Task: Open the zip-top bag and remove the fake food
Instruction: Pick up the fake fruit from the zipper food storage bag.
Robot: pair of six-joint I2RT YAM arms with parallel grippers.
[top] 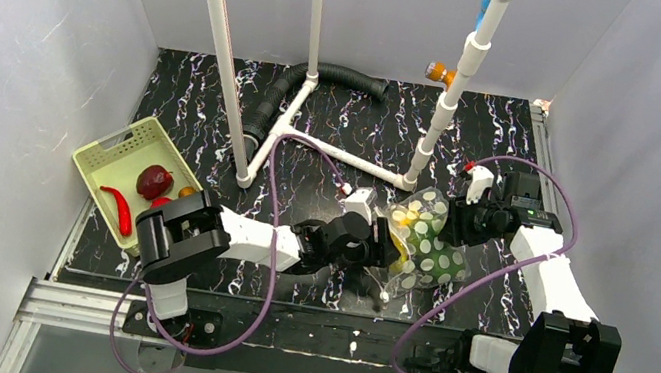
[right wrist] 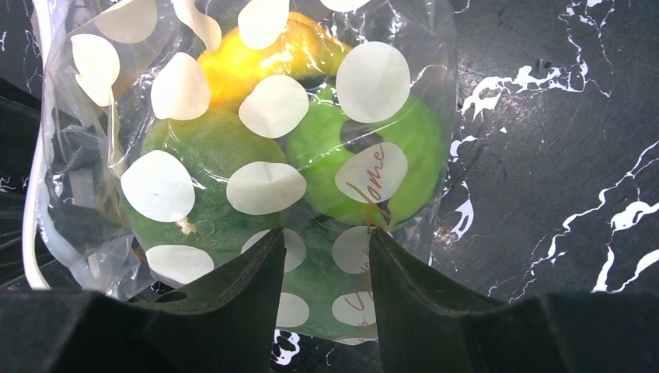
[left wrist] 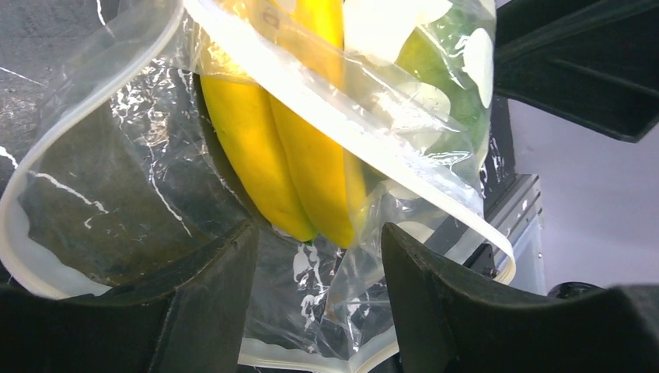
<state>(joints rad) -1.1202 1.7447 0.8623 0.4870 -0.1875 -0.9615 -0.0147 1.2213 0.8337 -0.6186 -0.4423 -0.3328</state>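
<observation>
Near the middle of the black marbled table (top: 507, 140), between the two arms, is the clear dotted bag (top: 426, 241), its zip mouth gaping toward the left gripper (top: 390, 244). That gripper's fingers stand apart at the mouth, with the tips of the yellow banana (left wrist: 299, 155) and loose film just at the gap. From the other side the right gripper (top: 454, 223) is part open over the bag, green fruit (right wrist: 365, 167) lying beneath its fingers. Well off to the left, a pale basket (top: 111, 138) holds a red chili (top: 118, 209) and a dark red round fruit (top: 154, 181)
</observation>
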